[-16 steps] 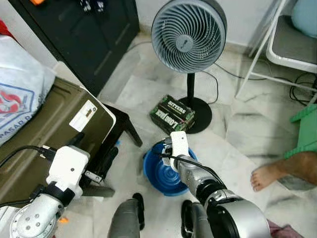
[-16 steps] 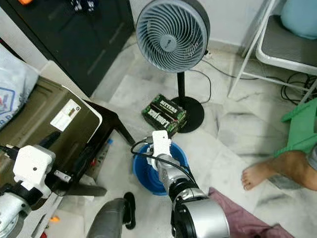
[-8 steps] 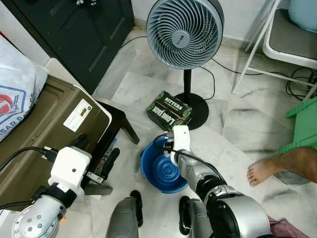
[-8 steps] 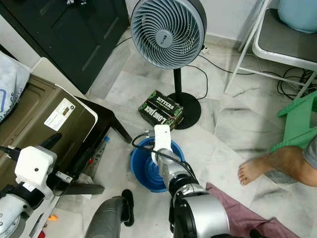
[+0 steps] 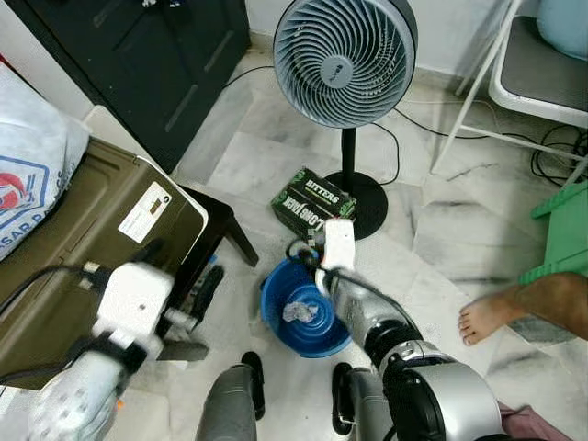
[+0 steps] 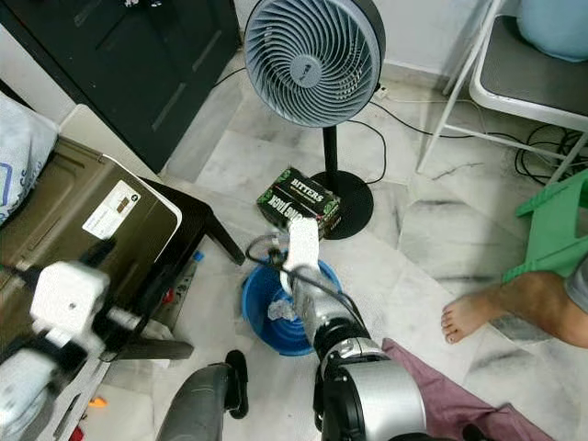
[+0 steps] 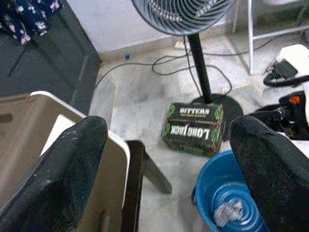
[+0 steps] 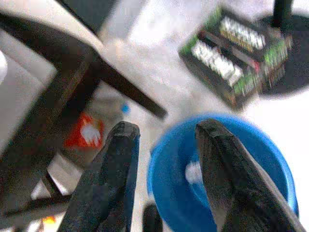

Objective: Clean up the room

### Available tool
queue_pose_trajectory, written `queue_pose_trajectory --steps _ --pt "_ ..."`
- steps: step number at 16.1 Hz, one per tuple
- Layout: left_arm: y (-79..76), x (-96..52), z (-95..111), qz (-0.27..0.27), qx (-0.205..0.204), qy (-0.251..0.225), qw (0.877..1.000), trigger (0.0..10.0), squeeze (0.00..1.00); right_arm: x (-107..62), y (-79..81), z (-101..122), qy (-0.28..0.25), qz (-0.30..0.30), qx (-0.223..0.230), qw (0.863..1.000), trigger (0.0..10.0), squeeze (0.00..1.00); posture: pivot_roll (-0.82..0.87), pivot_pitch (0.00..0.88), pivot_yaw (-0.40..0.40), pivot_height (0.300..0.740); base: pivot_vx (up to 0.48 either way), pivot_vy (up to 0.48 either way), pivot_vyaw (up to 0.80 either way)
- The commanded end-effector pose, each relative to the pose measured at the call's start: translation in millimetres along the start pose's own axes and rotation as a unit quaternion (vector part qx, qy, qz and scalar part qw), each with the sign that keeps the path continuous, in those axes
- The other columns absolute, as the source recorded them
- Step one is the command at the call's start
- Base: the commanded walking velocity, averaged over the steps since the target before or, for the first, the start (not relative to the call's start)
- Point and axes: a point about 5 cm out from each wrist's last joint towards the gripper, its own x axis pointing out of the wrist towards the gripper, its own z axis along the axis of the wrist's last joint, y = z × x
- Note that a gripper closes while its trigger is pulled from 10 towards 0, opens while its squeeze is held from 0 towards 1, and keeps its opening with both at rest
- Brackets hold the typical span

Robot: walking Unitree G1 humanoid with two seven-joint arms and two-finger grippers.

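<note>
Right gripper (image 8: 166,159) over the round blue plastic bucket (image 5: 303,317) on the floor, two black fingers (image 8: 108,179) apart with a gap between, holding nothing, touching nothing. Inside the blue bucket, at the bottom, a small crumpled white paper wad (image 5: 299,311), lying loose. Just past the bucket, a black and green cardboard box (image 5: 312,204) with white letters, flat on the pale marble floor (image 5: 432,230), touching the round black base of the tall grey standing fan (image 5: 346,60).

Left gripper (image 7: 169,159) held up beside the olive green hard case (image 5: 83,239), fingers (image 7: 63,164) spread wide, empty, nothing between them. Black table leg (image 5: 241,241) slanting down next to the bucket, a small red wrapper (image 8: 87,131) on the floor under it. Big white printed sack (image 5: 32,156) on top of the case. A person's bare foot (image 5: 491,317) on the floor, well apart from the bucket. White metal chair (image 5: 514,83) and green plastic stool (image 5: 565,230) farther off.
</note>
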Motion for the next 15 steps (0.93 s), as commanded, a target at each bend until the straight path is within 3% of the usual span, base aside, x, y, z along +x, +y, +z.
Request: queue_pose_trajectory --steps 1,4,5,6,7,10,11,12,14,15 --pt "-0.1 -0.7 -8 0.007 0.001 0.016 1.000 10.0 0.00 -1.2 6.0 -6 0.009 0.017 0.001 1.000 10.0 1.00 0.15 0.275 0.077 0.740 0.000 0.000 0.00" --pt "-6.7 26.7 -9 0.017 -0.013 -0.015 1.000 10.0 0.00 -19.0 3.2 12 -0.034 0.076 -0.057 0.995 10.0 1.00 0.05 0.193 0.047 0.740 0.000 0.000 0.00" --pt "-9.5 40.0 -8 0.027 -0.021 -0.031 0.999 10.0 0.00 -37.3 -4.2 17 -0.035 0.103 -0.062 0.992 10.0 1.00 0.02 0.156 0.031 0.740 0.000 0.000 0.00" --pt "-9.7 42.0 -9 0.031 -0.023 -0.033 0.999 10.0 0.00 -41.8 -6.3 18 -0.034 0.106 -0.070 0.991 10.0 1.00 0.02 0.156 0.031 0.740 0.000 0.000 0.00" --pt "-12.5 49.5 -12 0.048 -0.032 -0.040 0.998 10.0 0.00 -65.0 -18.4 17 -0.028 0.123 -0.116 0.985 10.0 1.00 -0.01 0.105 0.009 0.740 0.000 0.000 0.00" --pt "-11.9 60.8 -13 0.069 -0.035 -0.054 0.996 10.0 0.00 -89.3 -27.7 15 -0.038 0.148 -0.140 0.978 10.0 1.00 -0.03 0.046 -0.023 0.740 0.000 0.000 0.00" --pt "-7.1 67.9 -14 0.088 -0.026 -0.059 0.994 10.0 0.00 -94.9 -30.2 15 -0.040 0.147 -0.139 0.978 10.0 1.00 -0.04 0.029 -0.037 0.740 0.000 0.000 0.00" --pt "2.2 69.4 -16 0.115 -0.040 -0.063 0.991 10.0 0.00 -103.5 -25.6 15 -0.073 0.150 -0.196 0.966 10.0 1.00 -0.05 0.009 -0.046 0.740 0.000 0.000 0.00" --pt "9.1 70.1 -21 0.138 -0.056 -0.060 0.987 10.0 0.00 -106.6 -23.1 23 -0.100 0.140 -0.217 0.961 10.0 1.00 -0.07 0.000 -0.046 0.740 0.000 0.000 0.00" --pt "10.4 66.5 -29 0.153 -0.064 -0.051 0.985 10.0 0.00 -108.4 -29.4 28 -0.117 0.119 -0.212 0.963 10.0 1.00 -0.09 0.000 -0.040 0.740 0.000 0.000 0.00"
